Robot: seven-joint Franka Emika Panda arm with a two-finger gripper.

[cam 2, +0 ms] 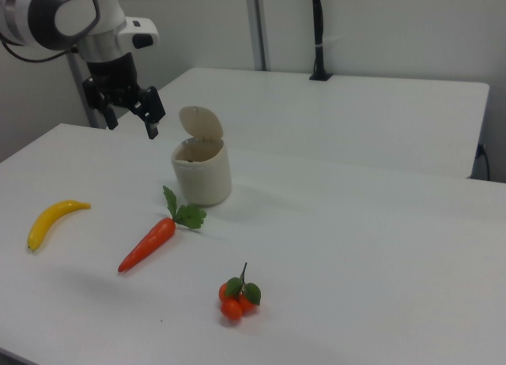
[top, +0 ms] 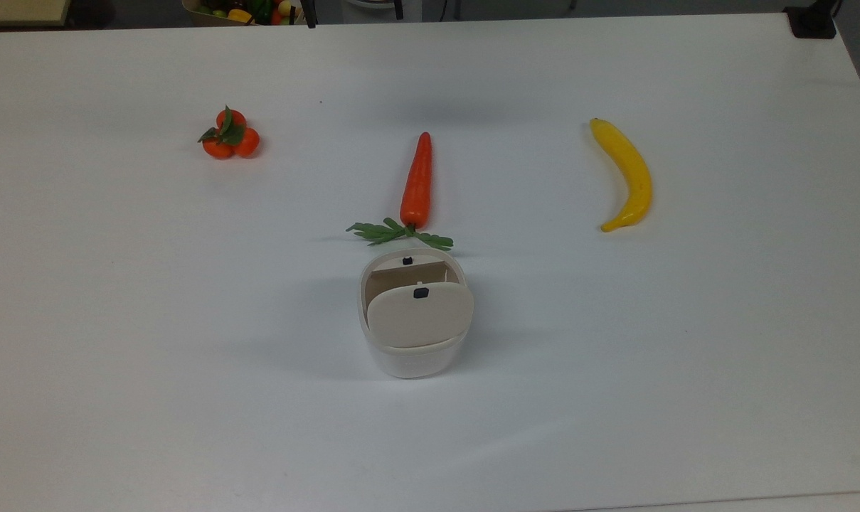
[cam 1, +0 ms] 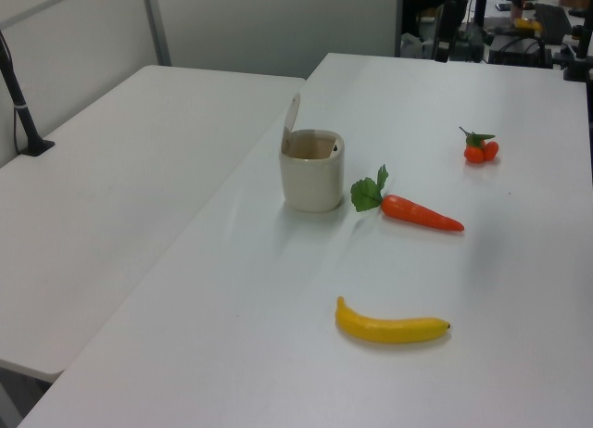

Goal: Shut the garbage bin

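Top view first: garbage bin (top: 414, 320) sits mid-table, just below the carrot's (top: 417, 181) leaves, lid (top: 420, 313) up. Left view has that lid (cam 1: 292, 115) edge-on, standing nearly upright, banana (cam 1: 391, 327) nearer the camera. Right view adds the gripper (cam 2: 129, 111), hanging up left of the bin (cam 2: 202, 171), fingers spread fairly wide, holding nothing. My worry: a sideways shove on the lid might tip that light tub instead of folding it shut.

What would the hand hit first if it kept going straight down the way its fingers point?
Probably bare table: the hand hangs open, fingers down, beside the garbage bin on the right view's left. Depth is unclear.
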